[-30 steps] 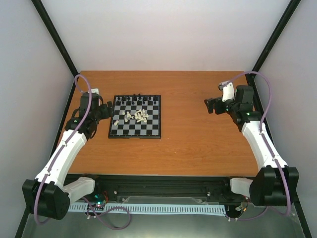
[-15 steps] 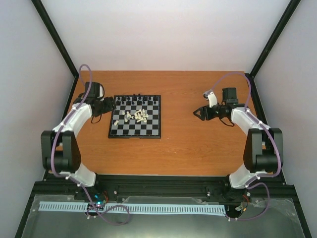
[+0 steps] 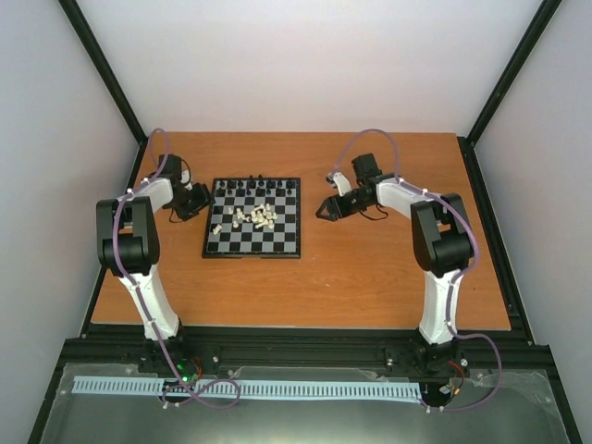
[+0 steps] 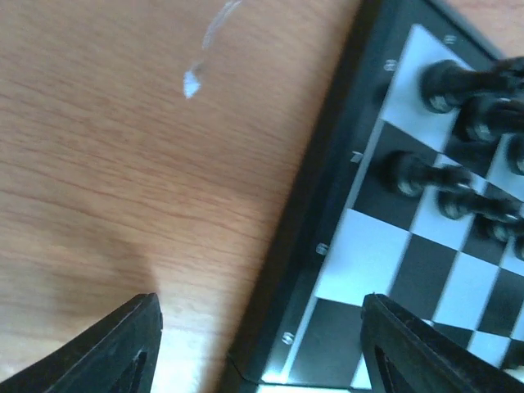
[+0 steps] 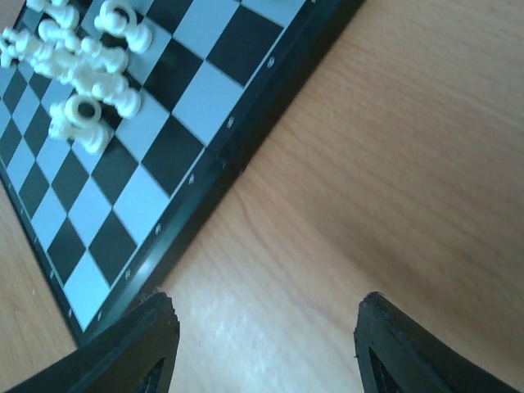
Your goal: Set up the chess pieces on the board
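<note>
Top external view: both arms are folded upright at their bases and reached forward over the desk (image 3: 370, 268); the board (image 3: 252, 254) is set left of centre.
Left end effector (image 3: 197, 201): held low at the board's left edge, fingers parted, nothing grasped.
Right end effector (image 3: 326, 211): held just off the board's right edge, fingers wide, released.
Chess pieces: black pieces (image 3: 254, 182) are lined along the far rows; cream pieces (image 3: 254, 216) are heaped mid-board.
Left wrist view: single black pieces (image 4: 458, 82) are resolved near one corner of the board.
Right wrist view: the cream pieces (image 5: 82, 74) are shown jumbled, some lying down.
</note>
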Controlling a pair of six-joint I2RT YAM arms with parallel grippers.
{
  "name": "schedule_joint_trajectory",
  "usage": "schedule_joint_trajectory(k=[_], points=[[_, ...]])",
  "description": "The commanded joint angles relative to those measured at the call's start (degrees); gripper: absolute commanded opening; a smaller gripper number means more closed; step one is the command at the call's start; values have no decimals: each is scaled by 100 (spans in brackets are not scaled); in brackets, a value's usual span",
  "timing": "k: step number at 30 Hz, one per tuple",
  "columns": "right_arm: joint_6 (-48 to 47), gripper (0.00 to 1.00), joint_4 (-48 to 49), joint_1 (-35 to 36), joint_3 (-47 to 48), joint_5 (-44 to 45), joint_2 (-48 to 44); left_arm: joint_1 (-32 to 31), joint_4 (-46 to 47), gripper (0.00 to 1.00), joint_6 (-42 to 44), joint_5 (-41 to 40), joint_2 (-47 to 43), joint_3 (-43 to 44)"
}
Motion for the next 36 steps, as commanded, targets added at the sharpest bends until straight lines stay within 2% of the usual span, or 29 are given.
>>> schedule_joint_trajectory(k=[1,9,16,22,30,36], points=[[433,60,-182,159,691,-229,545,358,344,68,-160,628,377,218],[674,57,-444,414,1460,-187,1222,382,491,63,-280,1126,788,256],[699,56,-431,429,1491,-258,1351,167,280,57,-195,1225,647,190],[614,56,-458,426,1397,-284,1343,-339,-198,51,-141,940,504,61],[79,56,-615,400,898,-49,1089,-1019,-372,51,-187,793,224,-75],[-326,55,-738,268,279,38,750,-1508,-94,52,-322,726,-104,-579]])
